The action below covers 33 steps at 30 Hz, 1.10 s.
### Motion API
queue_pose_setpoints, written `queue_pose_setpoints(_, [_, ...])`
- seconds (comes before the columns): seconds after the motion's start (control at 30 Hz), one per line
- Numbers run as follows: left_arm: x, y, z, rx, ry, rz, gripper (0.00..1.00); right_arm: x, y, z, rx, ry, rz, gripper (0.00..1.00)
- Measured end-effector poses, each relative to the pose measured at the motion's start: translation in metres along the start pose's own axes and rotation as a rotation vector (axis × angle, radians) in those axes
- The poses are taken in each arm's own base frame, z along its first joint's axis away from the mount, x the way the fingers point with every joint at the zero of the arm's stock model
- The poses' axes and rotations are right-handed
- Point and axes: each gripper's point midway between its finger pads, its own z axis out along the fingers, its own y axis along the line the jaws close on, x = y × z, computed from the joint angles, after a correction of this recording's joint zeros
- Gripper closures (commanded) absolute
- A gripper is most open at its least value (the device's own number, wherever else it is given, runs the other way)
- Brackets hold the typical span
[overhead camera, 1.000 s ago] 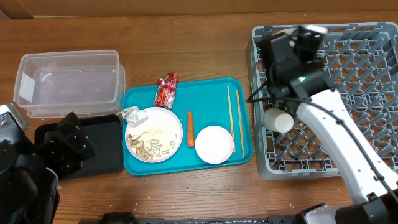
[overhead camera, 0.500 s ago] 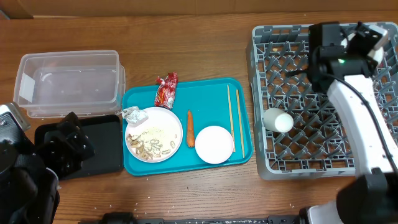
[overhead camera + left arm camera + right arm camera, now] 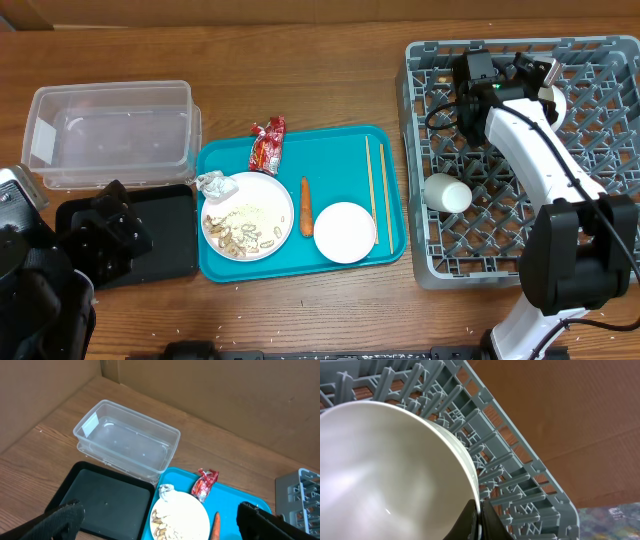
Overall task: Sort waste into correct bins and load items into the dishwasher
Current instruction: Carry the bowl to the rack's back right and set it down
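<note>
Over the rack (image 3: 590, 232), right hand (image 3: 476, 521) pinches one bowl (image 3: 385, 475); one cup (image 3: 447, 193) inside; left hand (image 3: 161, 519) wide, empty

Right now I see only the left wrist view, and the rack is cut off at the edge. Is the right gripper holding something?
Observer: Yes. The right gripper is shut on the rim of a white bowl, over the dish rack.
Operator: Is anything in the rack already?
Observer: One white cup lies near its left edge.
Operator: What is cut off at my right side?
Observer: On the tray, right of the carrot, there are chopsticks and a small white dish.
</note>
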Motion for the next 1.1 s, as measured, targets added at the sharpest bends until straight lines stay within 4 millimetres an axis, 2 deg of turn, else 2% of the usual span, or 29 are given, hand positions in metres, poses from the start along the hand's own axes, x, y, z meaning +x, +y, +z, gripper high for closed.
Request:
queue_pose_setpoints(0.23, [0.0, 0.0, 0.0, 0.0, 0.0, 0.0, 0.0, 0.0, 0.002, -0.002, 0.026, -0.02, -0.021, 0.96])
queue_pose_setpoints(0.6, [0.0, 0.0, 0.0, 0.0, 0.0, 0.0, 0.0, -0.001, 0.018, -0.024, -0.004, -0.07, -0.058, 0.96])
queue_pose_setpoints(1.1, [0.0, 0.0, 0.0, 0.0, 0.0, 0.0, 0.0, -0.015, 0.012, -0.029, 0.072, -0.146, -0.082, 0.96])
